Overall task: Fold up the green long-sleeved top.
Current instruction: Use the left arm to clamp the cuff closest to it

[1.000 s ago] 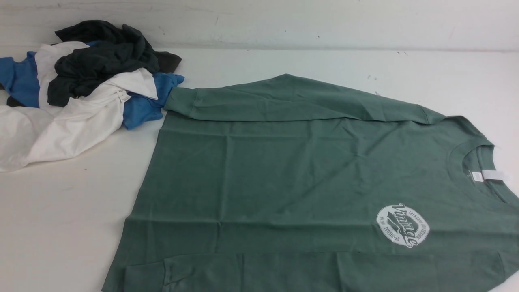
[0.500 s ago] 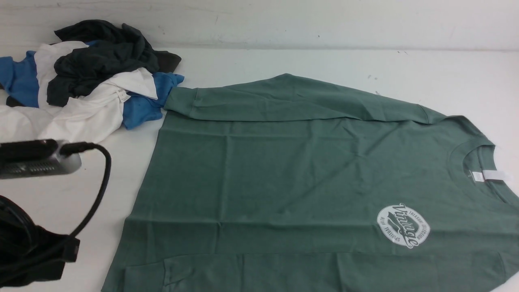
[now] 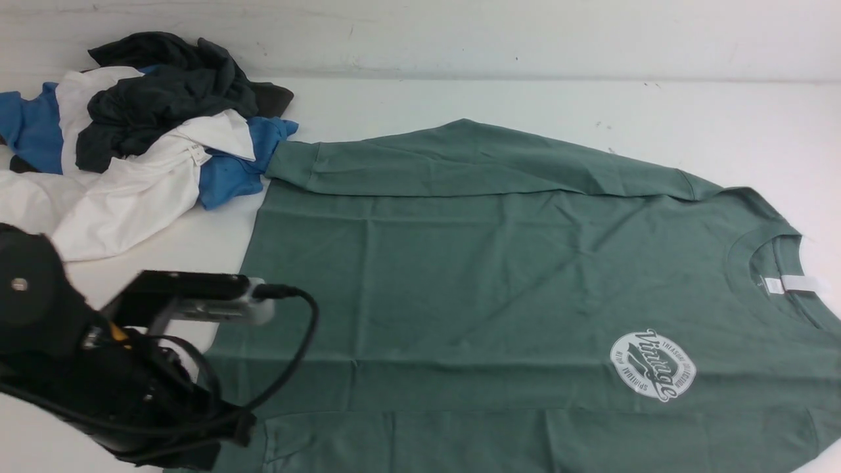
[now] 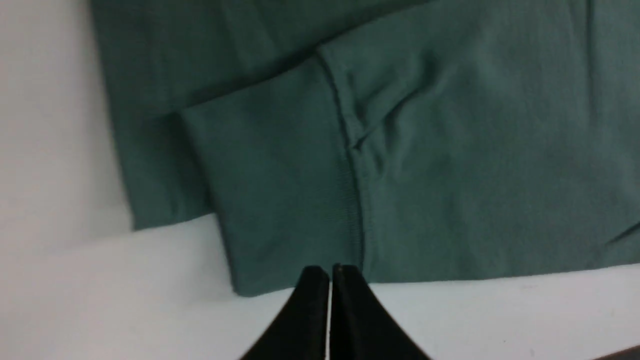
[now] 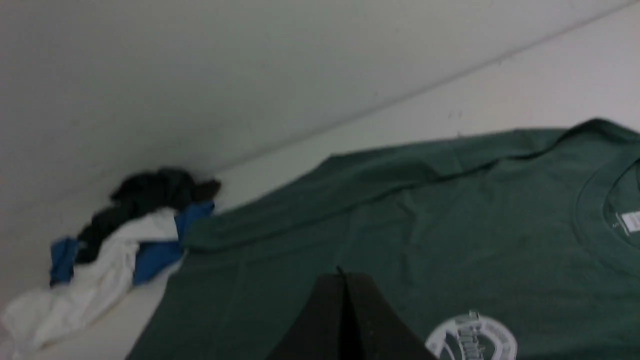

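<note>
Rightward moved the left arm (image 3: 131,368), over the flat, lightly creased green top (image 3: 460,282).

We see bare tabletop (image 3: 558,105) beyond the far sleeve (image 3: 460,157); at its cuff, the heaped garments (image 3: 164,125) block the left side.

Ahead of you, a pale wall (image 3: 420,36), faintly scuffed and streaked, runs along the far side of the white counter (image 3: 723,131). You have even light over the counter, with a brighter patch to your right; a few small dark marks dot its far part.
</note>
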